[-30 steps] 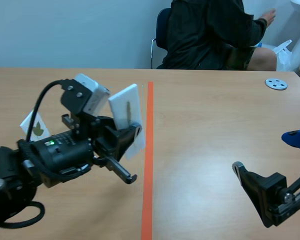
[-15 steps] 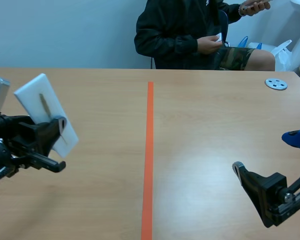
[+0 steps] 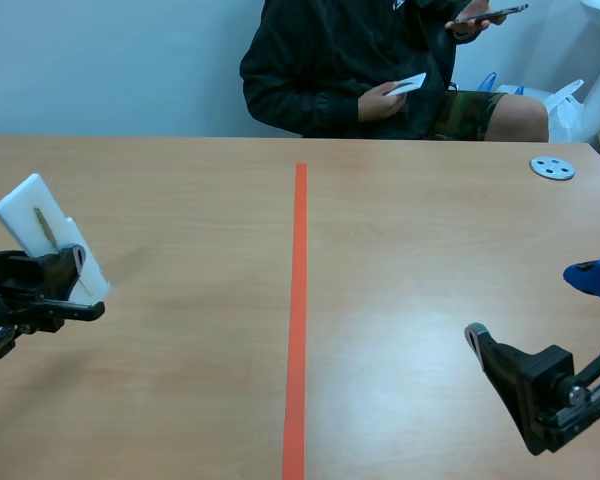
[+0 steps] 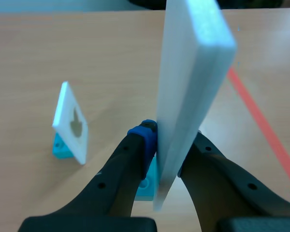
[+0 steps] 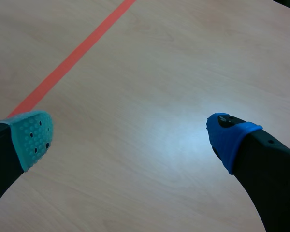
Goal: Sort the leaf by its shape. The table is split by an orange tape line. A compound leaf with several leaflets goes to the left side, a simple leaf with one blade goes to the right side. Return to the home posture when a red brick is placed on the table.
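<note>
Grips the white leaf card (image 4: 193, 72) edge-on in the closed left end effector (image 4: 171, 140), low over the left side of the worktop (image 3: 180, 200), well apart from the orange tape line (image 3: 298, 300). Near a second card (image 4: 70, 123) already upright on its blue base. Placement judged nearly done; setting down and release left. No red brick visible. Right end effector (image 5: 130, 135) spread wide, holding nothing. Versus half a second ago: farther left and lower.

Left jaws clamped, right jaws apart
</note>
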`<state>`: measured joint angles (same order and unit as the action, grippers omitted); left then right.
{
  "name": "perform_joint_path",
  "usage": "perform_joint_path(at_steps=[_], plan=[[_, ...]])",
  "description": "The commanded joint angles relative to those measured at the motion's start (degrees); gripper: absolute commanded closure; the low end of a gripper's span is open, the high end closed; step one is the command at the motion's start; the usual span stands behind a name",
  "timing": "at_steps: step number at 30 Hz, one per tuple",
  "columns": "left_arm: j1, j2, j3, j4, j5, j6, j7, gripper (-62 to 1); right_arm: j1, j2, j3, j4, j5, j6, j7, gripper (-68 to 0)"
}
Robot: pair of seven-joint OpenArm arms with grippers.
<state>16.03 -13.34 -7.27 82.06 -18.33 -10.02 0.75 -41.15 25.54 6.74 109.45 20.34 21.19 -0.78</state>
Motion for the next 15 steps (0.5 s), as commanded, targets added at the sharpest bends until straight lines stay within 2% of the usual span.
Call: perform_joint_path(at_steps=[1,5,15], plan=[[-2.36,0.15,0.07,-1.09,-0.57,0.92,-1.33,-2.8,0.35,0.48,0.07,0.96,0.42,-0.22,0.46,-67.9],[-6.25,0.15,0.07,-7.50,-0.57,3.52,-2.56,-2.8,0.35,0.48,0.07,0.96,0.42,-0.22,0.46,-67.9],[-11.52,0.13,-1.03,-20.59,-0.55,5.81,-8.39,-2.8,0.35,0.46,0.07,0.96,0.42,-0.22,0.44,-67.9]])
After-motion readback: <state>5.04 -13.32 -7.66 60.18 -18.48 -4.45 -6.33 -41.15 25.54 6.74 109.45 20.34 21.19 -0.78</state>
